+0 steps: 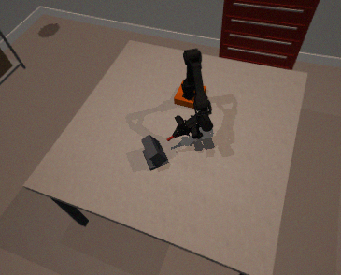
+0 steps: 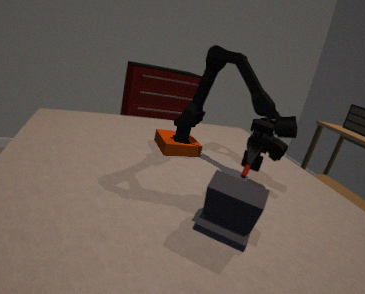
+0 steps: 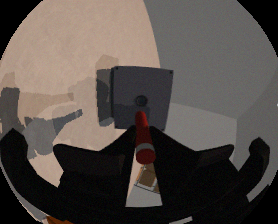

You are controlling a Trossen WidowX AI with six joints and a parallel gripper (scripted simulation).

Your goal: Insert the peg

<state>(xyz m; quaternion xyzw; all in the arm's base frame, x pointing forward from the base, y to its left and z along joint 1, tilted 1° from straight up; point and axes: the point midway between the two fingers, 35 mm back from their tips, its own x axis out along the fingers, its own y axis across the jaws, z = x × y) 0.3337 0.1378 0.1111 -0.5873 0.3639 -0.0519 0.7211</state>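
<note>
A red round peg (image 1: 170,138) (image 2: 245,171) (image 3: 142,131) is held tilted, its free end toward the grey panel block (image 1: 154,151) (image 2: 237,192) (image 3: 129,86). My gripper (image 1: 176,134) (image 2: 249,163) (image 3: 142,129) is shut on the peg, above the table and on the robot's side of the block. The round hole (image 3: 141,100) shows in the panel face in the wrist view, just beyond the peg's far end. The peg is outside the hole, with a gap to the block in the top view. The hole is hidden in the top and exterior views.
The block stands on the table (image 1: 211,196) (image 2: 76,215). The arm's orange base (image 1: 184,100) (image 2: 182,148) is behind the gripper. A red drawer cabinet (image 1: 267,28) (image 2: 158,92) stands beyond the table.
</note>
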